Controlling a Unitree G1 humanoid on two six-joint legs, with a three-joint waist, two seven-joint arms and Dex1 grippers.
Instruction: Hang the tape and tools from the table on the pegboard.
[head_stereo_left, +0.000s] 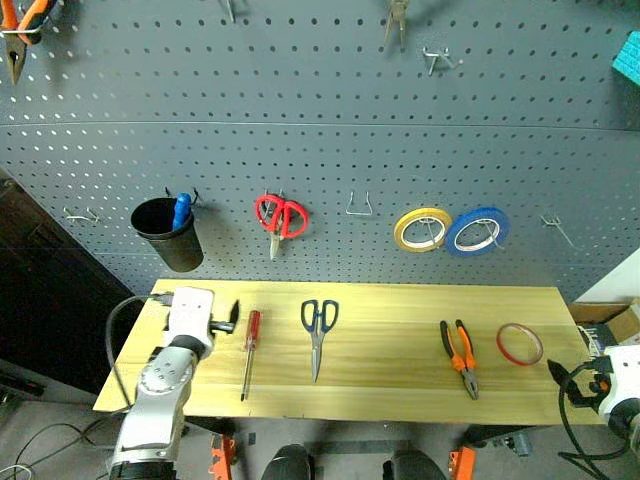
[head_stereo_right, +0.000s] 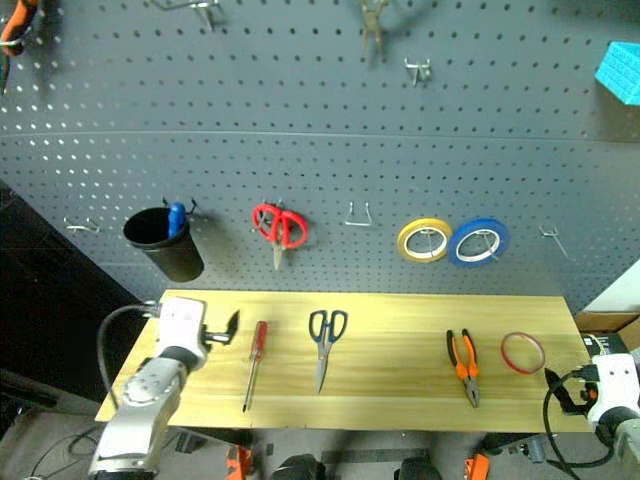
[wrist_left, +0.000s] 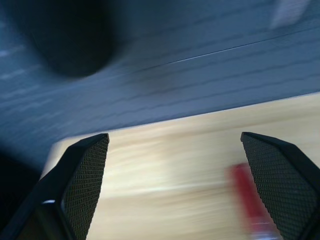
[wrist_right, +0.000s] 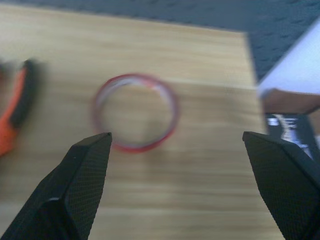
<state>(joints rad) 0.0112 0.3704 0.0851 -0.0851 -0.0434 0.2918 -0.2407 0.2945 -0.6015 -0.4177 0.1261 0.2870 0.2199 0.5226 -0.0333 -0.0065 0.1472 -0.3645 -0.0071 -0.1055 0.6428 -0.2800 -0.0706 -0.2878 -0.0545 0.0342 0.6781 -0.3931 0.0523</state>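
On the pale wood table (head_stereo_left: 400, 390) lie, from left to right, a red-handled screwdriver (head_stereo_left: 250, 350), dark-handled scissors (head_stereo_left: 318, 335), orange-and-black pliers (head_stereo_left: 459, 355) and a thin red tape ring (head_stereo_left: 520, 343). The grey-blue pegboard (head_stereo_left: 320, 130) rises behind the table. My left gripper (head_stereo_left: 232, 318) is open over the table's left end, with the screwdriver handle (wrist_left: 247, 200) just beside its right finger. At the table's right end my right gripper (wrist_right: 177, 135) is open and empty. It points at the tape ring (wrist_right: 172, 107), which lies a little ahead of its fingers.
On the pegboard hang a black cup (head_stereo_left: 168, 233) with a blue-handled tool, red-handled scissors (head_stereo_left: 280, 217), a yellow tape roll (head_stereo_left: 421, 229) and a blue one (head_stereo_left: 477, 230). Bare hooks sit at the centre (head_stereo_left: 360, 205), far right (head_stereo_left: 557, 228) and far left (head_stereo_left: 80, 214).
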